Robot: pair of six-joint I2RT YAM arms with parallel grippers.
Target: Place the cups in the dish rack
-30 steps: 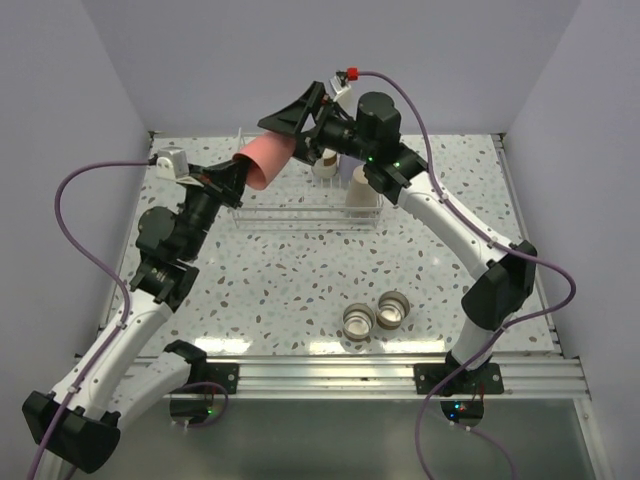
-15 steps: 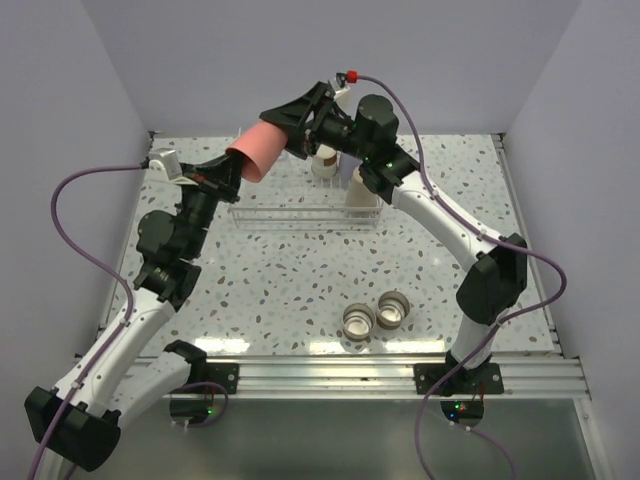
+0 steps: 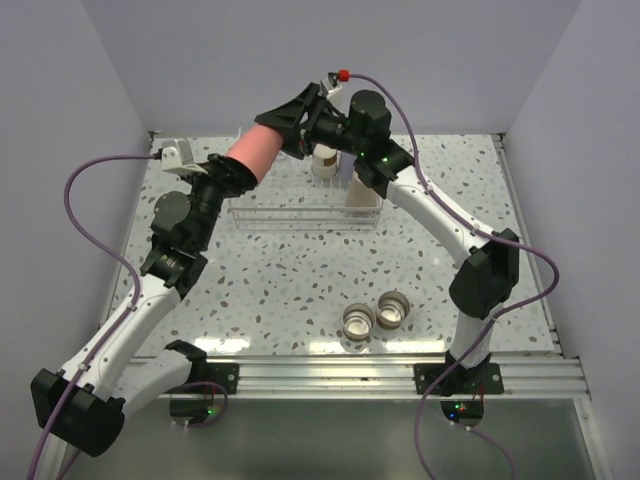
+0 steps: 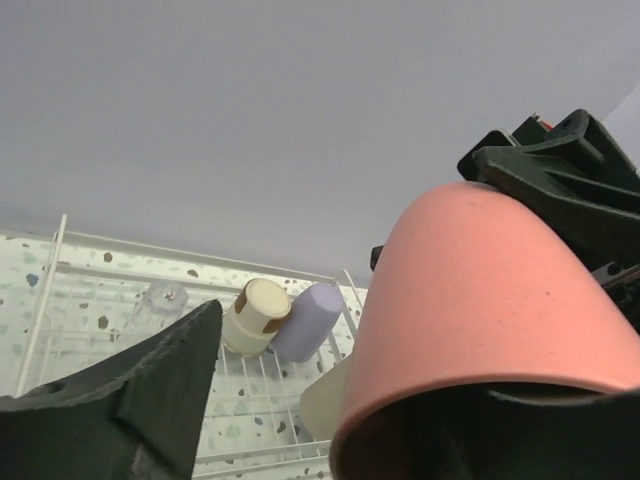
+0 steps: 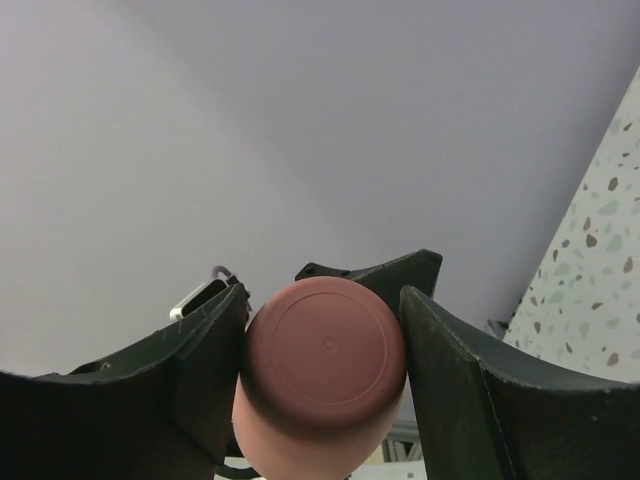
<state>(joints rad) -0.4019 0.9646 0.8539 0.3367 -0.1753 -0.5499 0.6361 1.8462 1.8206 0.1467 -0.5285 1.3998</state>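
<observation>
**A:** The right arm has drifted toward 10 o'clock, taking the red-pink cup (image 3: 252,150) with it. It hangs sideways in the air over the 10 o'clock corner of the dish rack (image 3: 300,216), not inside it.

**B:** Who has it?

**A:** The right gripper (image 3: 277,133) is clamped on its base. The left gripper (image 3: 230,170) sits at the mouth end, with one finger off the wall and the other hidden, so I cannot tell.

**B:** Mid hand-over, I'd judge. Room?

**A:** The back wall is close at 12 o'clock. The beige cup (image 3: 362,190) crowds the rack's 3 o'clock end, and 9 o'clock looks freer.
</observation>
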